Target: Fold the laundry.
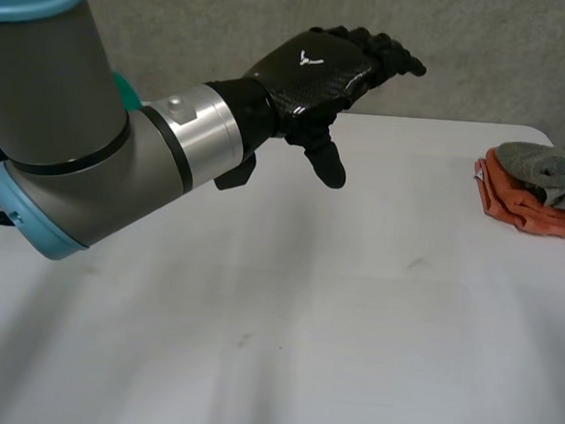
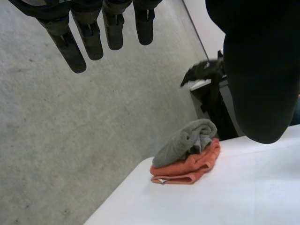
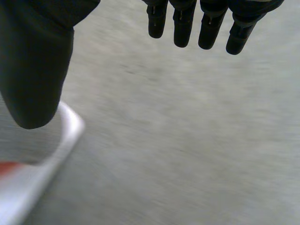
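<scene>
A white table [image 1: 304,320] was seen from above in the head view. The robot's left arm [image 1: 65,129] reached in from 9 o'clock. Its black left hand [image 1: 316,74] hung in the air over the far side of the table, at about 12 o'clock, and touched nothing. Its fingers [image 1: 386,49] were straight and lay side by side. The thumb pointed down toward the table, apart from them, and the hand held nothing.

The laundry sat at about 2 o'clock, near the table's far right corner and well apart from the left hand. It was a small pile, with a crumpled grey cloth [image 1: 547,167] resting on a folded orange cloth [image 1: 525,205].

In the left wrist view the pile lay beyond the open hand, near a corner of the table. There the grey cloth [image 2: 185,143] was bunched on top of the layered orange cloth [image 2: 192,166].

In the right wrist view the right hand [image 3: 33,61] was off the table. Its fingers [image 3: 208,28] were straight and slightly apart, the thumb was wide of them, and nothing lay between. A white table edge showed beside the thumb.
</scene>
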